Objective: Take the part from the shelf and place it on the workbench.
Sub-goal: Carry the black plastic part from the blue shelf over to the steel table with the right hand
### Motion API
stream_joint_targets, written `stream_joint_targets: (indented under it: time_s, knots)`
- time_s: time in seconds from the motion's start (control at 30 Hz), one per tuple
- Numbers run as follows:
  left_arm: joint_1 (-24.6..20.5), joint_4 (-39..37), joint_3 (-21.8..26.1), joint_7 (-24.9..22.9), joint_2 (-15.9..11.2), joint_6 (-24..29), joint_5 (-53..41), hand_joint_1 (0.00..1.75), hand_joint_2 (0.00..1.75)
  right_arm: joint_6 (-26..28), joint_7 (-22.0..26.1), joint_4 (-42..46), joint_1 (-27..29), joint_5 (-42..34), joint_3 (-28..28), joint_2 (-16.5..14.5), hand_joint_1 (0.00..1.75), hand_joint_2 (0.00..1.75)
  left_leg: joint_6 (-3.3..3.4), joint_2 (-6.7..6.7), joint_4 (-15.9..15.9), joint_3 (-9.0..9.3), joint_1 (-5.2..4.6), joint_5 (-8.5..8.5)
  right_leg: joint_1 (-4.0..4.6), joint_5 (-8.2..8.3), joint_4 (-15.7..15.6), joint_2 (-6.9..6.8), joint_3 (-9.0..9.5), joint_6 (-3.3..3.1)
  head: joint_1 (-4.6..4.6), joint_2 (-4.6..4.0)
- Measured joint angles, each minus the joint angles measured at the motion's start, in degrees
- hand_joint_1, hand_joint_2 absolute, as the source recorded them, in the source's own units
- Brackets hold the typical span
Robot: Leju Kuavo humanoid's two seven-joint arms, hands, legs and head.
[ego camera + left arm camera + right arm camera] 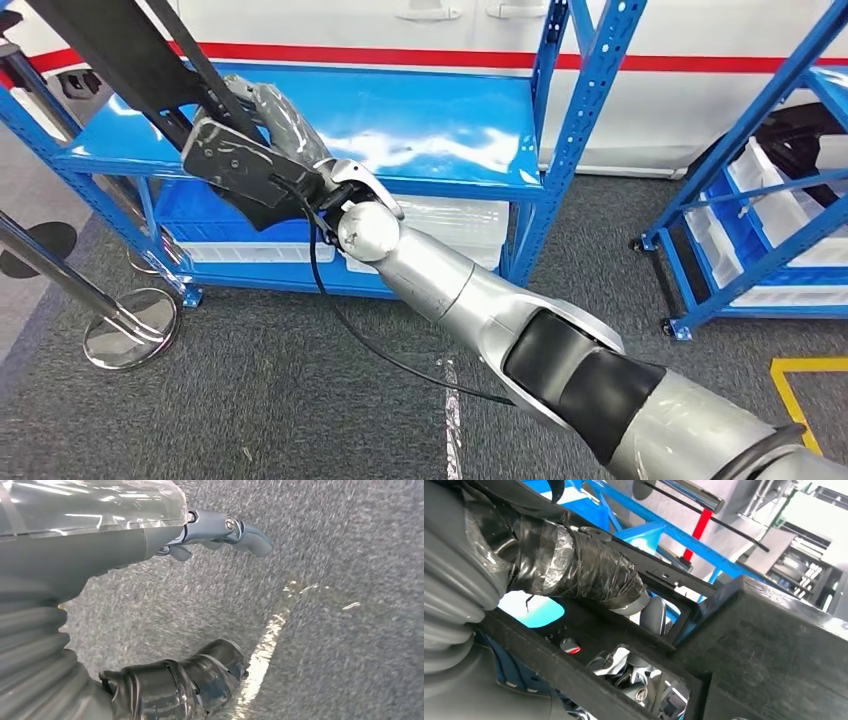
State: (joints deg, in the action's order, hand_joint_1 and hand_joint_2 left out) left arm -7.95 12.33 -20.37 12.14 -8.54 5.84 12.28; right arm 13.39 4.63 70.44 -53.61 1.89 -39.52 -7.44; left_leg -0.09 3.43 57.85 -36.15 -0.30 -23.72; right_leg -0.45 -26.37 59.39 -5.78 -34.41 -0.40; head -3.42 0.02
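Observation:
The part (pixel 225 165) is a long black frame with a flat bar running up to the top left, above the blue shelf (pixel 430 130). My right hand (pixel 278 122), wrapped in clear plastic, grips it at its lower end, over the front left of the top shelf board. In the right wrist view the taped thumb (pixel 584 572) lies across the black frame (pixel 774 645), and grey fingers (pixel 634 672) show through an opening in it. My left hand (pixel 125 550) hangs over grey carpet, its fingers apart and holding nothing.
White bins (pixel 455 222) stand on the lower shelf board. A second blue rack (pixel 760 200) with white bins is at the right. A chrome post base (pixel 130 325) stands on the carpet at the left. Yellow floor tape (pixel 800 392) marks the lower right.

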Motion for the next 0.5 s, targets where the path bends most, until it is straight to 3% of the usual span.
stream_joint_targets:
  time_s: [0.03,0.1,0.17,0.23,0.27,0.3,0.33,0.4,0.47,0.5]
  knots:
    - [-0.2,0.0,0.0,0.2,-0.1,-0.1,0.0,0.00,1.75,0.2,-0.2,0.6,0.0,0.3,0.2,0.5,1.75,1.75,0.31,-0.60,-0.3,0.08,0.12,0.17,-0.07,-0.31,0.2,0.22,0.02,0.32,-0.02,0.00]
    - [-0.9,0.0,0.0,0.4,-0.1,-0.1,0.1,0.00,1.75,0.4,-0.5,1.8,-0.1,0.6,0.7,1.6,1.75,1.75,1.13,-1.87,-0.9,0.32,0.46,0.61,-0.20,-2.46,3.3,2.50,-1.16,0.70,-0.07,0.00]
    - [-1.7,0.1,0.0,0.5,-0.1,0.0,0.2,0.00,1.75,0.4,-0.8,2.8,-0.2,0.9,1.2,2.9,1.75,1.75,1.69,-3.28,-1.0,0.29,0.64,0.81,-0.26,-6.12,10.7,5.13,-4.50,0.70,-0.10,0.00]
    - [-2.3,0.1,0.0,0.7,-0.1,0.2,0.4,0.00,1.75,0.4,-1.1,3.4,-0.1,1.4,1.5,4.0,1.75,1.75,1.82,-4.84,-0.8,0.22,0.65,0.84,-0.22,-7.67,16.4,5.78,-7.37,0.75,-0.10,0.00]
    - [-2.4,0.1,0.0,0.8,0.0,0.3,0.7,0.00,1.75,0.4,-1.3,3.6,0.0,1.6,1.5,4.5,1.75,1.75,1.78,-5.60,-0.6,0.19,0.69,0.81,-0.26,-6.80,16.2,5.87,-7.49,0.80,-0.10,0.00]
    - [-2.4,0.1,0.0,0.9,0.0,0.3,0.9,0.00,1.75,0.4,-1.4,4.0,0.1,1.8,1.6,4.9,1.75,1.75,1.66,-6.34,-0.3,0.16,0.76,0.72,-0.39,-4.98,13.9,6.05,-6.57,0.86,-0.10,0.00]
    - [-2.4,0.1,0.0,1.0,0.0,0.4,1.1,0.00,1.75,0.4,-1.5,4.4,0.1,1.9,1.6,5.2,1.75,1.75,1.43,-7.06,0.0,0.03,0.86,0.56,-0.64,-2.77,10.1,6.72,-4.98,0.97,-0.11,0.00]
    - [-2.7,0.1,0.0,1.2,-0.1,0.5,1.3,0.00,1.75,0.5,-1.6,5.3,0.0,2.2,1.8,5.9,1.75,1.75,0.77,-8.48,1.1,-0.76,0.90,0.18,-1.18,-0.27,3.8,9.09,-2.17,1.12,-0.08,0.00]
    - [-3.0,0.1,0.0,1.6,-0.2,0.8,1.6,0.00,1.75,0.6,-1.8,6.1,0.1,2.4,2.1,6.6,1.75,1.75,0.09,-9.77,1.7,-1.61,1.06,0.23,-1.17,-0.26,2.2,10.04,-1.53,0.89,-0.05,0.00]
    - [-3.0,0.1,0.0,1.9,-0.3,0.9,1.9,0.00,1.75,0.6,-2.1,6.6,0.2,2.5,2.3,6.9,1.75,1.75,-0.18,-10.42,1.6,-1.84,1.21,0.40,-1.13,-0.17,2.2,9.37,-1.60,0.60,-0.04,0.00]
